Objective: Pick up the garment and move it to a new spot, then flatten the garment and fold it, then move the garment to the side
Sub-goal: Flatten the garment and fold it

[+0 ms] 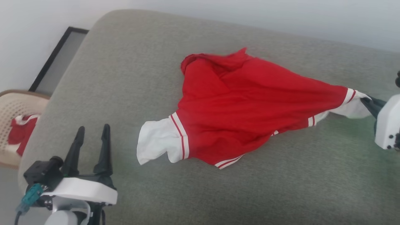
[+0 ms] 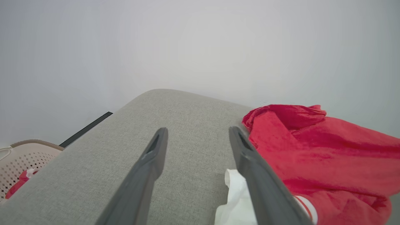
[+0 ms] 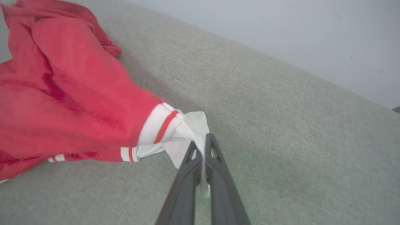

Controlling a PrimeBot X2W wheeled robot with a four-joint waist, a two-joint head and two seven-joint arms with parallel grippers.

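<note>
Red jersey T-shirt with white striped-trim sleeves [image 1: 250,106] bunched mid grey fabric cushion [image 1: 250,193], pulled taut toward 3 o'clock. Right gripper [image 3: 203,145] clamped on 1 sleeve tip: thin pinch, risk of slipping under drag. Left gripper [image 1: 92,131] at 8 o'clock, spread, empty; lopsided twist likely.

Right gripper [image 1: 365,100] mostly cut off at head view's right edge; where its tips meet the white sleeve of the red jersey T-shirt with striped trim [image 1: 250,100] is clear to see. Shirt runs off-frame, blurred, in right wrist view. Left gripper [image 2: 197,129]: one finger covers part of the other sleeve. Beige perforated plastic basket [image 1: 12,106] clipped at left; red cloth [image 1: 20,132] inside too small to identify.
</note>
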